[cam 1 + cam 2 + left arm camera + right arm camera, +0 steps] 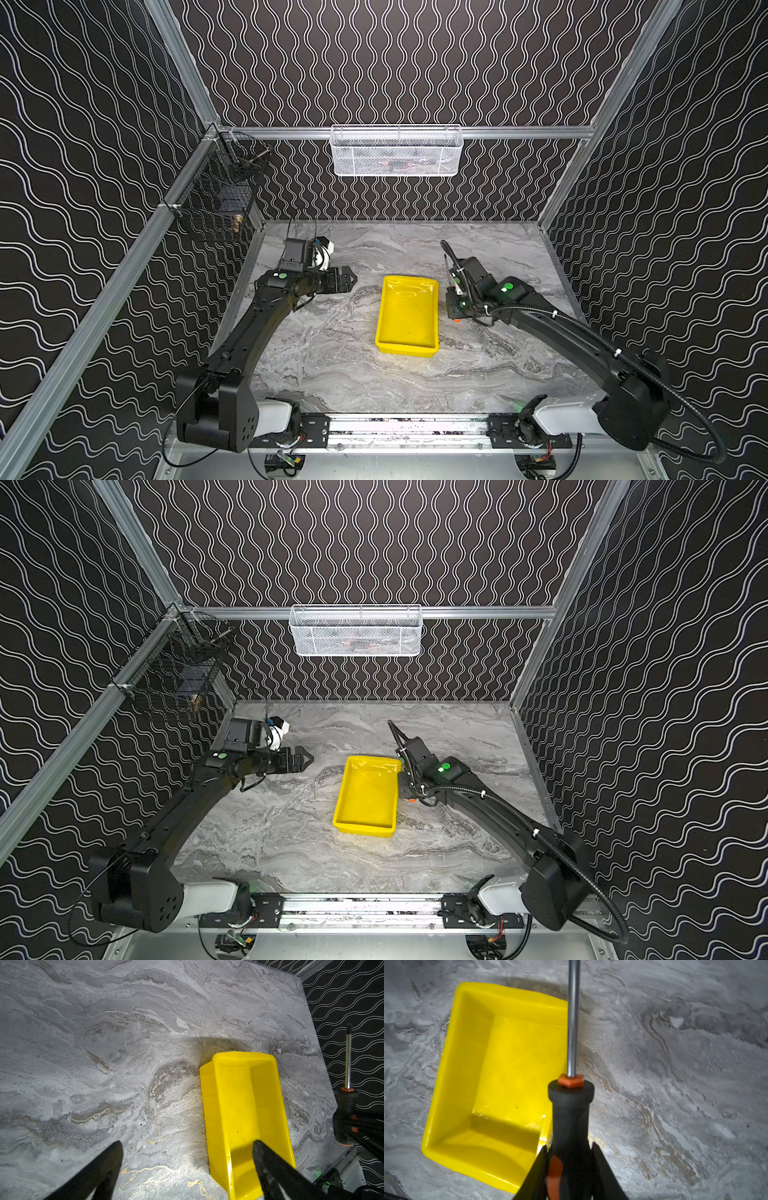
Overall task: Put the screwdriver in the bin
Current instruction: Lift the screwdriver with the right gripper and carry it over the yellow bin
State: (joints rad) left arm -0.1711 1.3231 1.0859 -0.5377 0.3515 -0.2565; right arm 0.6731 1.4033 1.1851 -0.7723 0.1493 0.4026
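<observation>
On the marble tabletop [332, 365] the yellow bin [409, 320] sits empty; left gripper [187, 1142] spread wide, idle. Right gripper [569, 1148] clamps the screwdriver [570, 1109] by its handle, just beside the rim, seemingly lifted. Carry it over centre, shaft along the bin's length, then release.

The bin [407, 328] sits mid-table [332, 353]. Just right of it, the right tool [453, 305] holds the screwdriver [570, 1118] off the table, shaft pointing far. The left tool [349, 279] hangs well left of the bin. A long basket [397, 151] hangs on the far wall, a corner basket [216, 203] far left.
</observation>
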